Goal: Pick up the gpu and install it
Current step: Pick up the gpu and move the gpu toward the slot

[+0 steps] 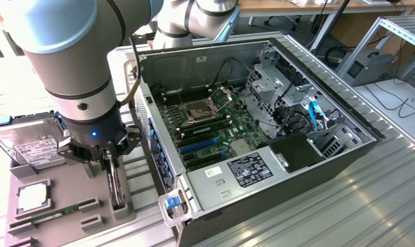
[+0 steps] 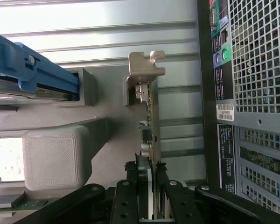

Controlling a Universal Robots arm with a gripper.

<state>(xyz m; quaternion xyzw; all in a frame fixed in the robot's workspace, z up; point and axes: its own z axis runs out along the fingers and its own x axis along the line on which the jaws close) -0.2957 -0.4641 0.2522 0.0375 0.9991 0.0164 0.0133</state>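
Directly beneath the arm's wrist, in the exterior view, the gripper (image 1: 109, 160) is closed on the top edge of the gpu (image 1: 115, 188). The thin card stands on edge in a slot of the grey holder tray (image 1: 70, 185). Its body hangs straight below the jaws, and its long axis runs level along the tray, roughly parallel to the near wall of the open computer case (image 1: 262, 190). That case lies just to one side of the jaws, toward the exterior view's right, with the motherboard (image 1: 214, 128) and its blue expansion slots (image 1: 197, 146) facing up. A hard drive (image 1: 32, 146) rests on the jaws' far side, away from the case.

Seen edge-on in the wrist view, the gpu (image 2: 150, 121) passes through the gap of the gripper (image 2: 150, 169). One black fingertip (image 2: 141, 179) appears pressed to one face, with its partner against the other. The jaws thus look clamped across the card's thin dimension, square to its length. Ahead of the jaws, the card runs on to a grey end post (image 2: 144, 70) of the holder tray (image 2: 112, 112), so it reads as seated and not yet lifted. The meshed rear panel of the computer case (image 2: 256, 70) stands close alongside, beyond one finger.
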